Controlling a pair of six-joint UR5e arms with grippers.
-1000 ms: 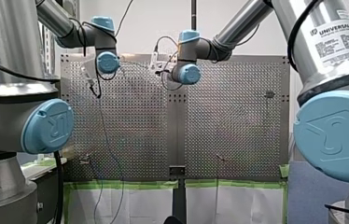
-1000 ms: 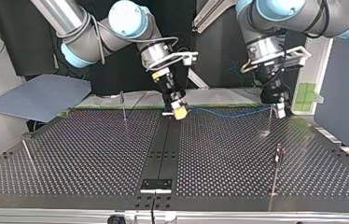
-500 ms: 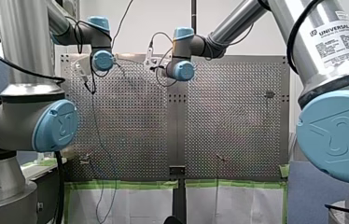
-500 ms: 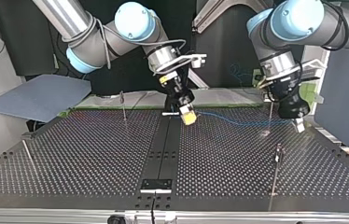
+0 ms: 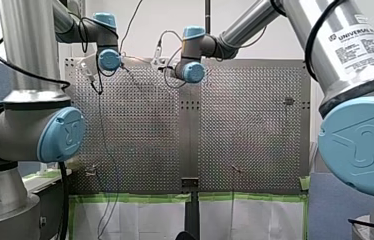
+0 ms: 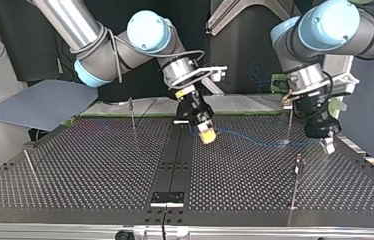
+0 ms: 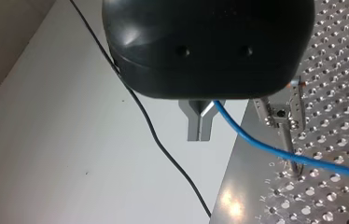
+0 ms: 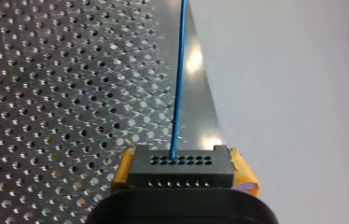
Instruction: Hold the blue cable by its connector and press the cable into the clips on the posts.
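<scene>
The thin blue cable (image 6: 255,141) stretches low over the perforated table (image 6: 100,170) between my two grippers. My right gripper (image 6: 206,134), with yellow pads (image 8: 242,172), is shut on the black connector (image 8: 182,167); the blue cable (image 8: 178,84) leaves the connector straight ahead. My left gripper (image 6: 327,143) is at the top view's right, its metal fingers (image 7: 200,125) shut on the blue cable (image 7: 275,151), which runs off past a short post (image 7: 285,133) beside it. In the top view the cable passes the foot of a thin post (image 6: 289,124).
More thin posts stand on the table: one (image 6: 132,113) at the far edge, one (image 6: 297,169) nearer the camera on the right, one (image 6: 29,165) at the left. A black wire (image 7: 149,126) hangs beside my left gripper. A grey sheet (image 6: 40,102) lies beyond the table.
Both grippers have come toward the top view's camera and to its right, carrying the cable. My left gripper has passed the thin post and dropped lower; the cable now lies by that post's foot.
</scene>
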